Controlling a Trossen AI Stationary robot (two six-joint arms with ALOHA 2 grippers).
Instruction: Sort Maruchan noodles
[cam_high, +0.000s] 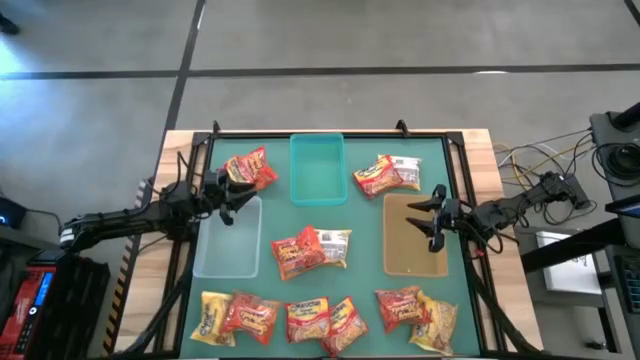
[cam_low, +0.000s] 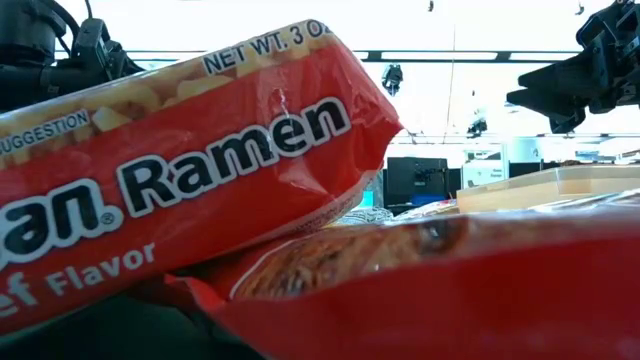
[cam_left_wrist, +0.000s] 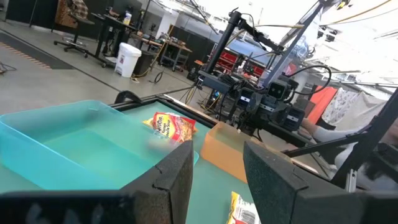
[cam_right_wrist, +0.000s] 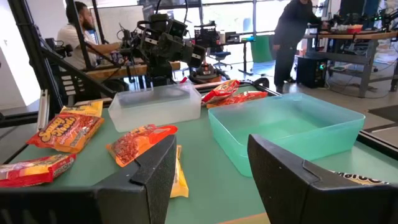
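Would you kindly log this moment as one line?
left end effector: open, empty, over clear bin | right end effector: open, empty, over tan bin

Ramen packets on table: twelve counted; overlaps leave the tally uncertain by one.

Breakdown by place:
- overlapping pair near far-left corner: two
- far-right pair, touching: two
- centre pair, overlapping: two
- near-edge row: six, lying as two toward the left corner, two at the middle, two toward the right corner

Bins: three, one of each kind.
- teal bin, middle of far edge: one
- clear bin, left side: one
- tan bin, right side: one
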